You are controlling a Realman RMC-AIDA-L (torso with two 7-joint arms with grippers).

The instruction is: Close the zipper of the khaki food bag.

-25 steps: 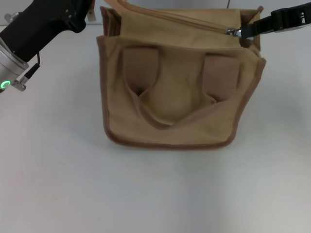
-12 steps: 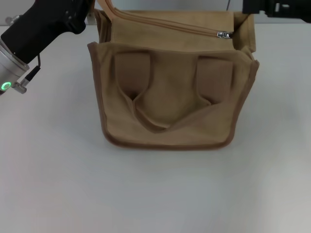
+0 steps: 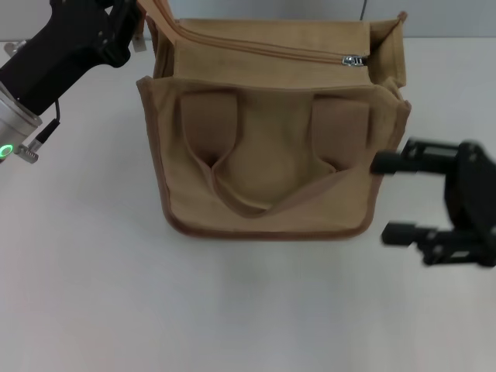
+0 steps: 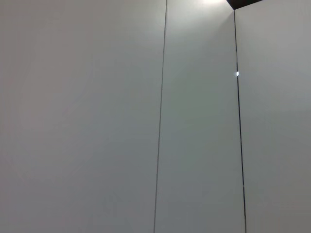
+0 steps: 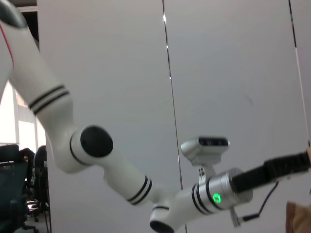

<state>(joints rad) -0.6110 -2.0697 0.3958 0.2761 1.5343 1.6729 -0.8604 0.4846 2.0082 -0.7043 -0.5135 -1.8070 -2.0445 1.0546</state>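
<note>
Khaki food bag (image 3: 267, 167) at desk (image 3: 93, 294) centre, soft canvas, likely sags under pull. Zipper (image 3: 271, 50) along top, silver pull at right end: pinch there. Left gripper (image 3: 143, 23) at bag's far-left corner, fingers hidden. Right gripper (image 3: 391, 198) spread wide, empty, right of bag.

Table (image 3: 93, 294): a plain white top is seen, evenly lit.
Wall (image 4: 77, 121): pale grey panels are divided by thin dark vertical seams.
Light (image 4: 214, 2): a bright patch is seen at 12 o'clock.
Window (image 5: 8, 121): daylight is admitted at 9 o'clock.
Chair (image 5: 12, 189): dark, placed at 8 o'clock.
</note>
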